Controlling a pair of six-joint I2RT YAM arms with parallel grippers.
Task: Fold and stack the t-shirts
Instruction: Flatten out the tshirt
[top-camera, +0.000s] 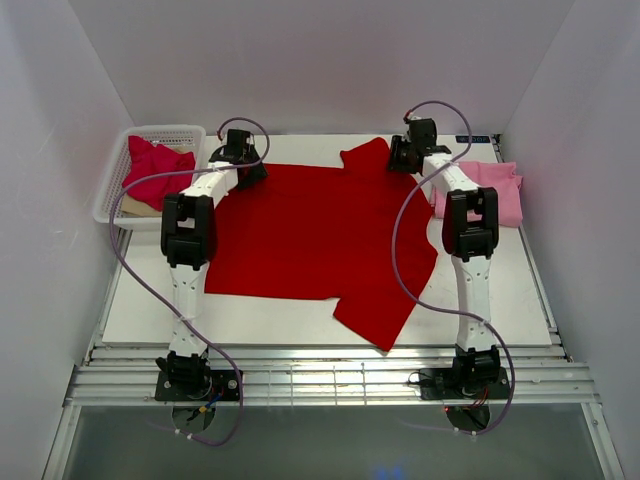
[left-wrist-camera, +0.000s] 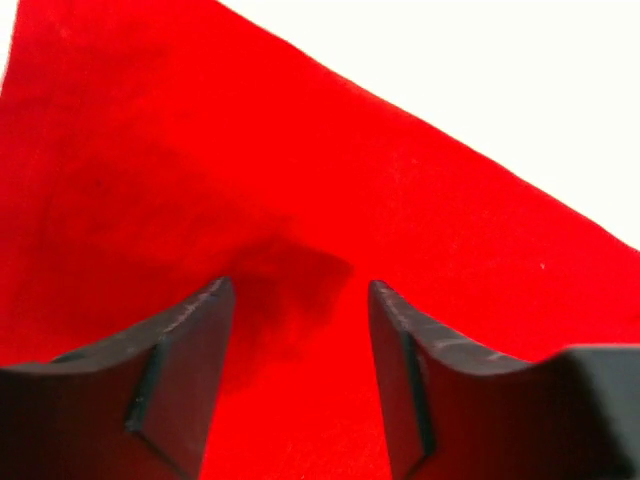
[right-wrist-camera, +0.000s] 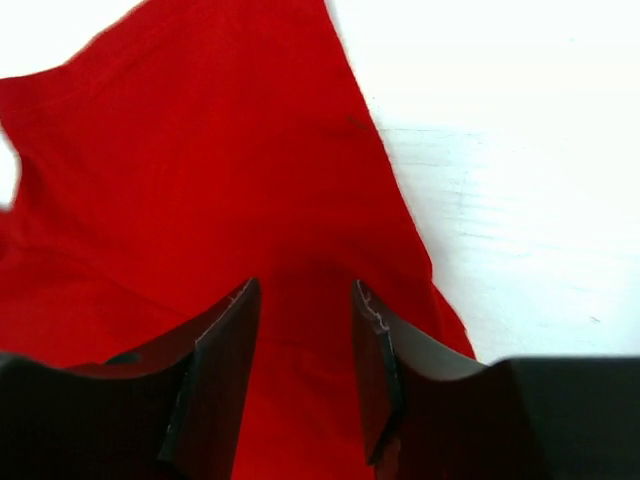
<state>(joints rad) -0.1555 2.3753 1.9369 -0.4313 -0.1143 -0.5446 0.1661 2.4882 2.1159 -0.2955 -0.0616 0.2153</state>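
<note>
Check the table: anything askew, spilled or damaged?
Nothing spilled or damaged. The bright red t-shirt lies spread flat but sideways on the table, one sleeve reaching almost to the near edge. The crimson t-shirt sits crumpled in the basket, not yet folded; the pink t-shirt lies folded at far right.

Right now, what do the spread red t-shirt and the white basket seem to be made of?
The red t-shirt looks like soft, matte cloth, maybe cotton: it drapes flat with creases. The basket looks like rigid white plastic: molded mesh walls.
</note>
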